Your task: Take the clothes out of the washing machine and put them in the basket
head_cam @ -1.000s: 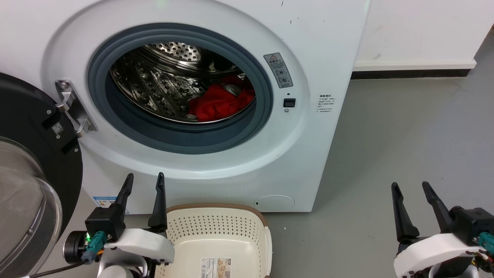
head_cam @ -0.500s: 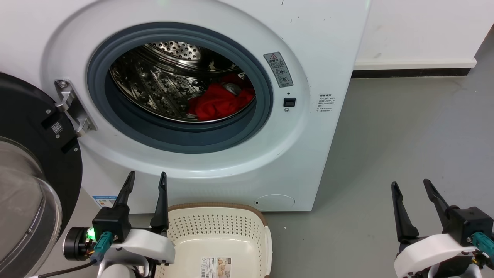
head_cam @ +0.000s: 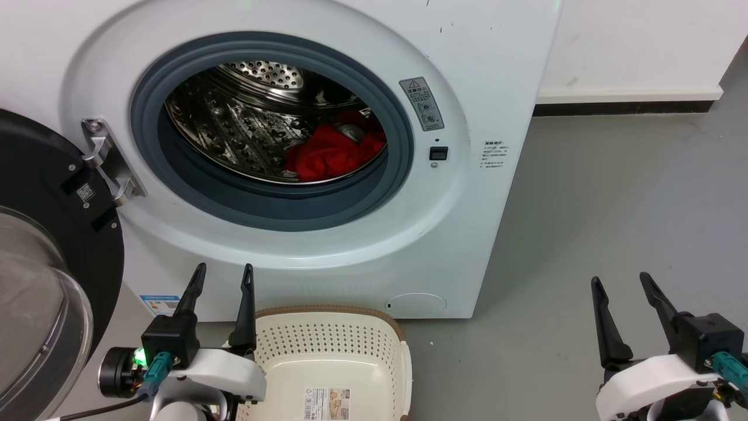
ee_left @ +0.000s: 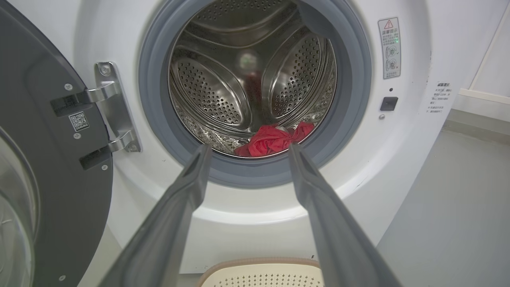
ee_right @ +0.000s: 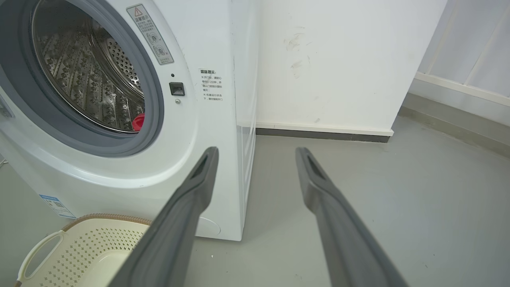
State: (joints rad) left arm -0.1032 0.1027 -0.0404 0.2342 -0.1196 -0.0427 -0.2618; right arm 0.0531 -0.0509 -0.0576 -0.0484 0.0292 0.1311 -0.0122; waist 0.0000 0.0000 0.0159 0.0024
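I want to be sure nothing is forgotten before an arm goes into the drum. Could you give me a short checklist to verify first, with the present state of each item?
1. The door is swung clear of the porthole: ok.
2. The clothes lie low in the drum, in plain sight: ok.
3. The left gripper is open and empty, facing the washing machine: ok.
4. The right gripper is open and empty, off to the side: ok.
5. The basket stands below the porthole, its label uncovered: ok.
6. No other garment hidden under the red one: cannot tell.
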